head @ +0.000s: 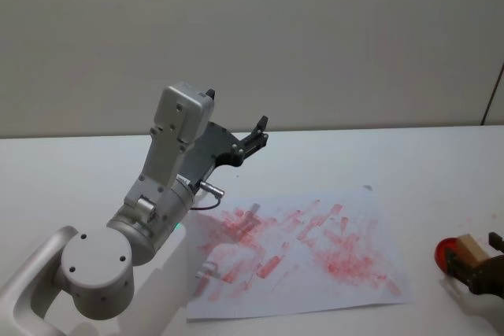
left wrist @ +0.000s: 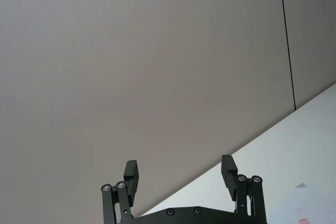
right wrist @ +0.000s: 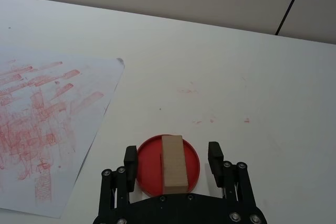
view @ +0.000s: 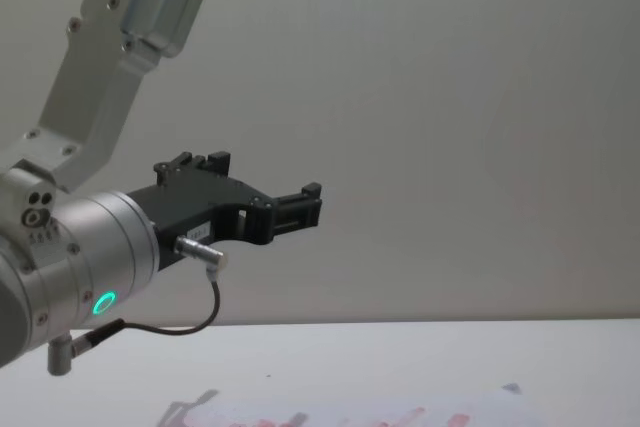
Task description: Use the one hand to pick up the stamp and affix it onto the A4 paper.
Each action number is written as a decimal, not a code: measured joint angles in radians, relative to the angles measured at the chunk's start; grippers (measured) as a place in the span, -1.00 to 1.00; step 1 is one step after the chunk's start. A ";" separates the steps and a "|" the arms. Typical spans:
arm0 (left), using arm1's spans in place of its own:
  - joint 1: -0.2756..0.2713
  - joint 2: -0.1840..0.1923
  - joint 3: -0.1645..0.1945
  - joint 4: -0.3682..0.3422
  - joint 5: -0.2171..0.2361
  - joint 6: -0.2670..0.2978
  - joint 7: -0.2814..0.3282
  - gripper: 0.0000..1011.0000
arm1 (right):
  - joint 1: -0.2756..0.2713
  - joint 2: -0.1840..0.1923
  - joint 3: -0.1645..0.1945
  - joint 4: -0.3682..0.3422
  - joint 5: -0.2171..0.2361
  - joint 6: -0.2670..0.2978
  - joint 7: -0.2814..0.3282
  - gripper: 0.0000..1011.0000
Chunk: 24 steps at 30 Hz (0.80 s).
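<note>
Table (head: 409, 155): one, white, set against plain wall (head: 315, 37).

A4 paper (head: 299, 249): one sheet, flat on table mid head view, skewed to table edge. Covered in red stamped marks, too many and too smeared to count. One far corner slightly crumpled. In right wrist view (right wrist: 47, 119), beside the pad, not touching it.

Left arm (head: 169, 171): one, silver-grey, raised over paper's left side. One green ring light (view: 103, 302) lit at the wrist.

Left gripper (head: 260, 131): two black fingers, spread wide, nothing between them. Aimed up and away at wall, well clear of table. Same spread in left wrist view (left wrist: 179, 169) and side-on in chest view (view: 308, 205).

Right gripper (right wrist: 172, 153): two black blocky fingers, low at table level, right of paper, at lower right corner of head view (head: 482, 261). Spread wide, one finger either side of the pad, clear gap to stamp on both sides, gripping nothing.

Red round pad (right wrist: 149, 163): one, on bare table near paper's right edge.

Stamp (right wrist: 173, 163): one pale wooden block, lying across pad's middle, between the open fingers, off the paper. Also at right edge of head view (head: 472, 248).

Red smudges (right wrist: 202, 121): few, faint, on bare table beyond pad.
</note>
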 joint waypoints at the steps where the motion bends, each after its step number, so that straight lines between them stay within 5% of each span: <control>1: 0.000 0.000 0.000 0.000 0.000 0.000 0.000 0.98 | 0.001 -0.001 0.000 0.001 -0.001 0.001 0.002 0.69; 20: 0.000 0.000 0.000 0.000 0.000 0.000 0.000 0.98 | 0.029 -0.014 -0.008 0.026 -0.013 0.013 0.024 -0.54; 24: 0.000 0.000 0.000 0.000 0.000 0.000 0.000 0.98 | 0.031 -0.015 -0.008 0.028 -0.014 0.014 0.026 -0.57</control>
